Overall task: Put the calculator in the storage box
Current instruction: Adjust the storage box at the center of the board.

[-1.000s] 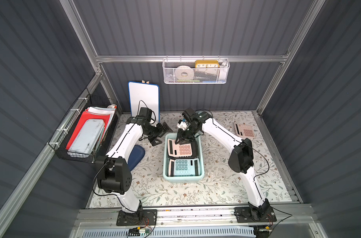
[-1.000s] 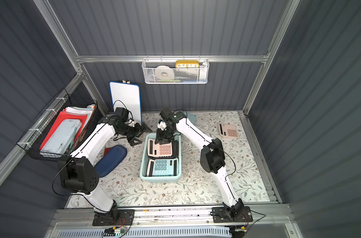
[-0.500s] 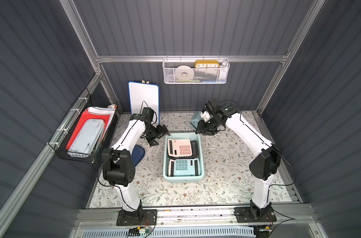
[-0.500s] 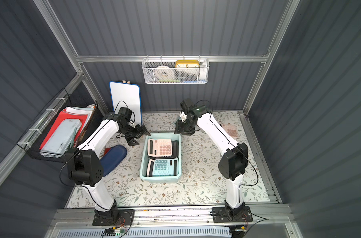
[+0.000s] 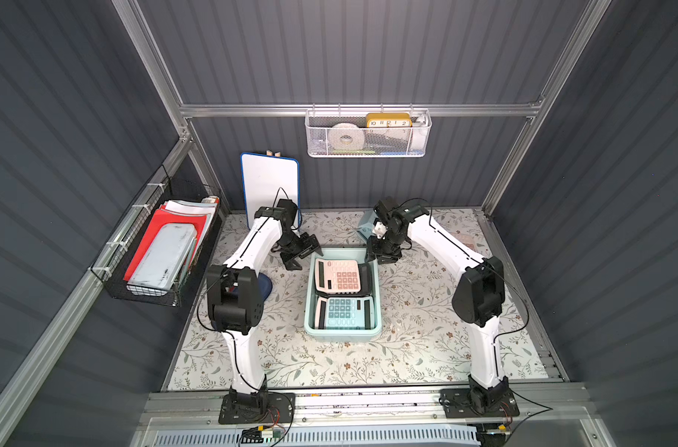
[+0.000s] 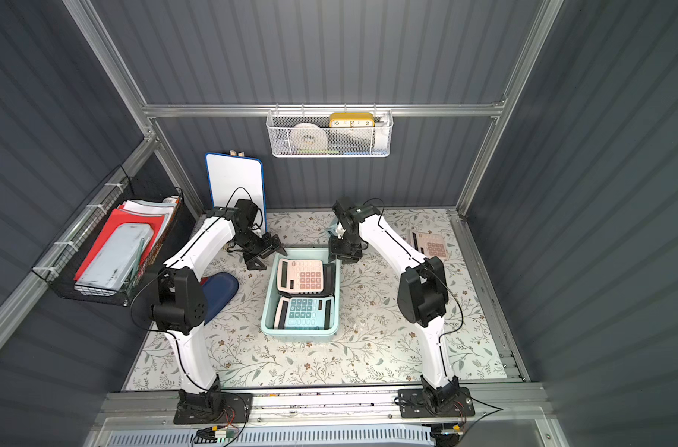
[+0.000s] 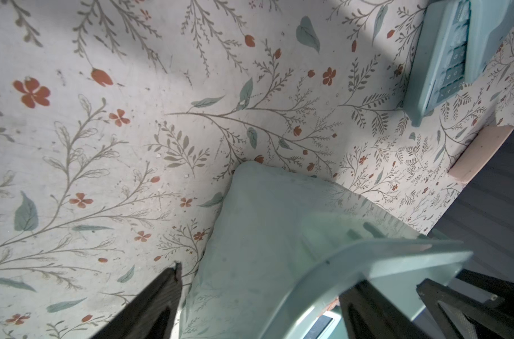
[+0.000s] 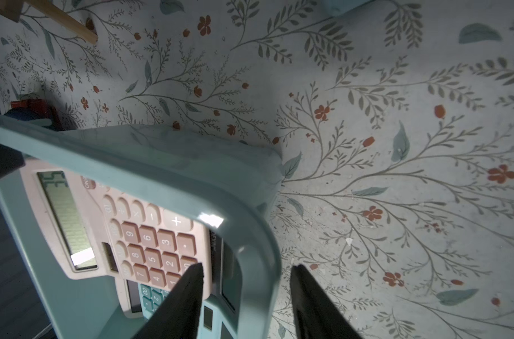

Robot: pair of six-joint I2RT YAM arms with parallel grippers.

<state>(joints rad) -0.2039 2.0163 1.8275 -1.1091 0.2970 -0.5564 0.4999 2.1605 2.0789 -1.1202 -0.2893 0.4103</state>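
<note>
While both arms reach across the flowered bench (image 5: 407, 348), the storage box (image 5: 343, 335) sits at its middle, and the pink calculator (image 5: 339, 274) lies face up inside it, in the far half. A teal calculator (image 5: 343, 311) fills the near half; in the right wrist view the pink one's edge overlaps its keys. Dark edges of something black show under both.

At the box's far left corner, the left fingers (image 5: 304, 253) are spread wide. In the left wrist view one finger stands outside the corner wall and the other beyond the rim, neither pressing on it, so they grasp nothing. At the far right corner the right fingers (image 5: 381, 255) are also released. In the right wrist view they straddle the rolled rim, one inside over the pink calculator and one outside over the bench, with a gap on each side.

Outside the box, a loose teal calculator (image 7: 437, 58) lies near the back wall, partly behind the right arm, and a second pink calculator (image 6: 430, 244) rests near the bench's far right side. A whiteboard (image 5: 269, 185) leans at the back. A white mesh basket (image 5: 368, 151) hangs above, and a black wire basket (image 5: 147, 294) hangs on the left wall.
</note>
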